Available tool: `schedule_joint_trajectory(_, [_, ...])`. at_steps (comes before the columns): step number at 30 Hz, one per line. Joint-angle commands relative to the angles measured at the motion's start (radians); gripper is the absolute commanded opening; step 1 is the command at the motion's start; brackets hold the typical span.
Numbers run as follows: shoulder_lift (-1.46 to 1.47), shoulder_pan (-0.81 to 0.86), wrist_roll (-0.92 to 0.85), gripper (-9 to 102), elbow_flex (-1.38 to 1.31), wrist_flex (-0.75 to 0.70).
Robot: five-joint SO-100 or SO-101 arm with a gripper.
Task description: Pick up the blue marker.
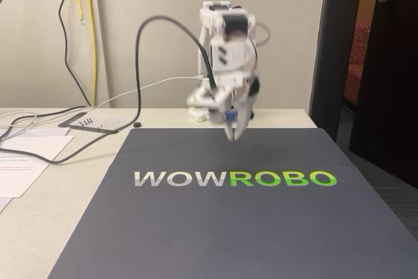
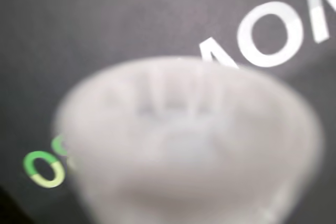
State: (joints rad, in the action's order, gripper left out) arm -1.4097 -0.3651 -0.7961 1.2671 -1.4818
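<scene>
Seen mid-motion and blurred above the far edge of the dark WOWROBO mat [image 1: 228, 227], near its middle: the claw [image 1: 234, 129], tips pointed down and closed with nothing in the grip, a small blue patch showing behind the white fingers. Clear of the mat but empty, so the lift could not yet count as done. Caught from the wrist, just a pale out-of-focus mass [image 2: 189, 145] hanging over the mat's lettering.
</scene>
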Motion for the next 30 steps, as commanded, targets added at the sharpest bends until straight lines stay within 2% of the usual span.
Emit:
schedule_joint_trajectory(1, [-0.057,-0.003,0.086,0,-0.199,-0.155])
schedule_joint_trajectory(7, [-0.046,-0.005,0.241,0,-0.463,-0.391])
schedule_joint_trajectory(13, [-0.097,0.008,0.468,0,-0.555,-0.563])
schedule_joint_trajectory(17, [-0.222,0.015,0.623,0,-0.439,-0.565])
schedule_joint_trajectory(26, [-0.491,0.017,0.735,0,-0.109,-0.561])
schedule_joint_trajectory(30, [-0.686,0.0,0.77,0,0.12,-0.459])
